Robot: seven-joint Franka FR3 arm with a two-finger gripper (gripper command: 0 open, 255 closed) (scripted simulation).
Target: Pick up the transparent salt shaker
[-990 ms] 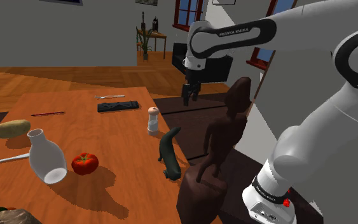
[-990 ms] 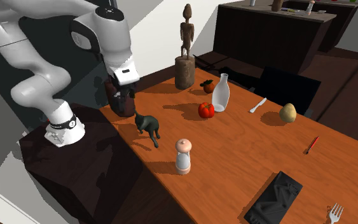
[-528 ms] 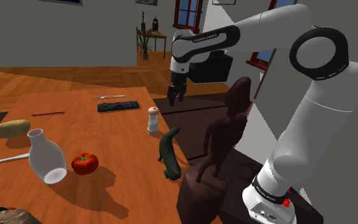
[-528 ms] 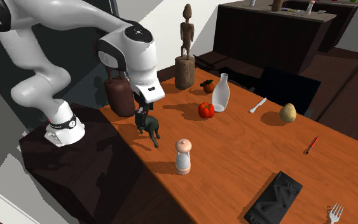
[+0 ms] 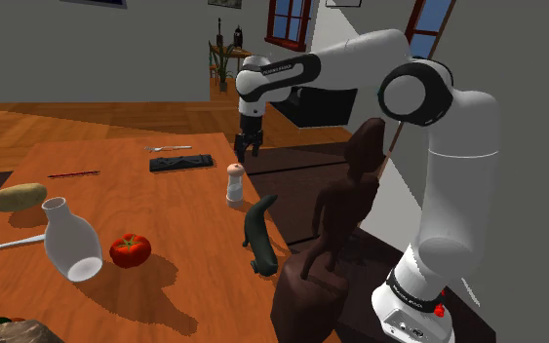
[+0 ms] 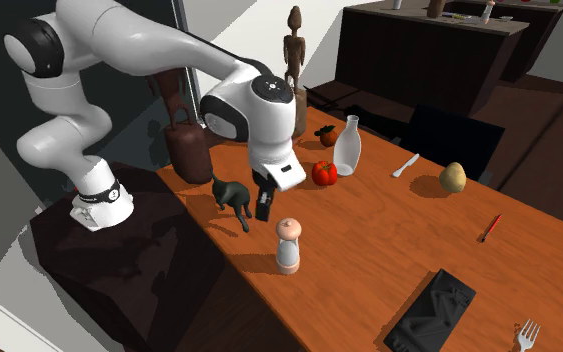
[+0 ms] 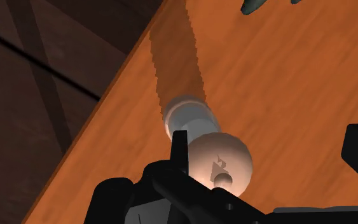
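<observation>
The salt shaker (image 5: 234, 182) is small and pale, with a pinkish rounded cap, and stands upright near the table's edge (image 6: 288, 245). My black gripper (image 5: 244, 151) hangs open just above it, not touching it (image 6: 263, 207). In the wrist view I look down on the shaker's cap (image 7: 217, 160), which sits close to one finger (image 7: 179, 149). The other finger is well apart from it, and the gripper (image 7: 269, 153) has nothing clasped.
A dark animal figurine (image 5: 259, 234) stands close by the shaker, with a brown carved statue (image 5: 345, 209) beyond it. On the wooden table (image 5: 145, 209) lie a white vase (image 5: 70, 239), a tomato (image 5: 130, 249), a potato (image 5: 16, 197), a black flat case (image 5: 180, 163) and a fork (image 5: 168, 148).
The arm has swung from over the stand's side out over the table. The gripper has moved to the shoulder view's left and now hangs above the shaker. Nothing on the table has moved.
</observation>
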